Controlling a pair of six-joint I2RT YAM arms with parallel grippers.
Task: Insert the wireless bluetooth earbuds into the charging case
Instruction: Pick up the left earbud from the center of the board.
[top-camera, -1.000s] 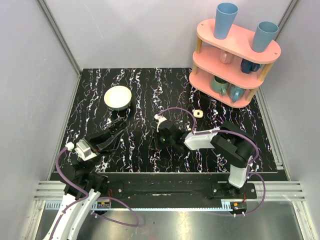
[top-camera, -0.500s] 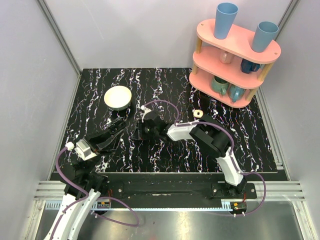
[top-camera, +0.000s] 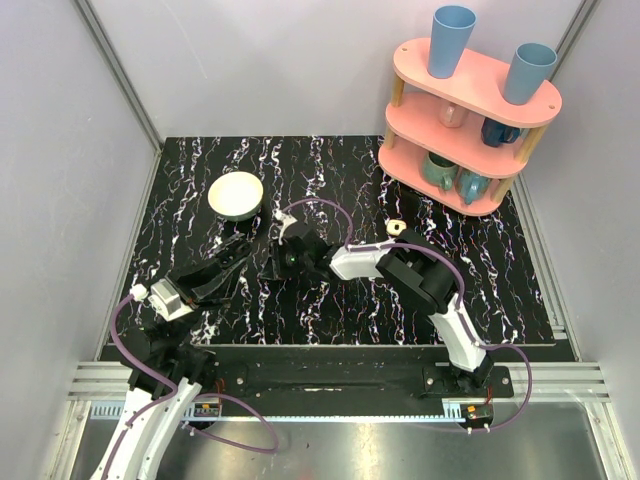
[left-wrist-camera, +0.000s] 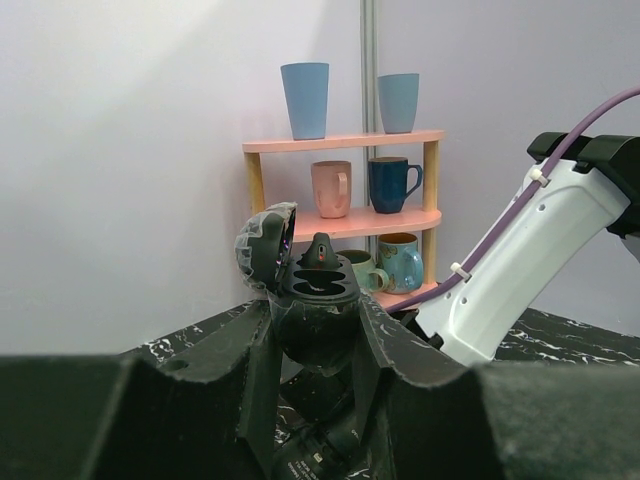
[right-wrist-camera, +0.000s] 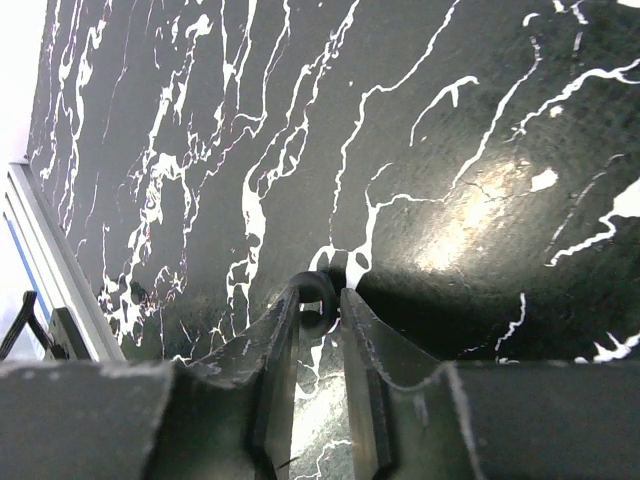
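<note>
My left gripper (left-wrist-camera: 315, 335) is shut on a black charging case (left-wrist-camera: 312, 305) and holds it upright above the table, lid open to the left, two dark slots facing up and a red light at the back. In the top view the left gripper (top-camera: 228, 266) is dark against the marbled table and the case cannot be made out there. My right gripper (right-wrist-camera: 320, 305) is shut on a small black earbud (right-wrist-camera: 318, 296), held just over the tabletop. In the top view the right gripper (top-camera: 284, 262) is close to the right of the left gripper's fingers. No second earbud shows.
A round cream bowl (top-camera: 236, 195) stands at the back left. A small cream rounded-square piece (top-camera: 397, 228) lies right of centre. A pink shelf (top-camera: 468, 110) with cups and mugs fills the back right corner. The right arm (top-camera: 400, 265) stretches across the table's middle.
The right arm has swung left across the table, bringing its gripper from the centre to just beside the left gripper. The left arm has stayed put.
</note>
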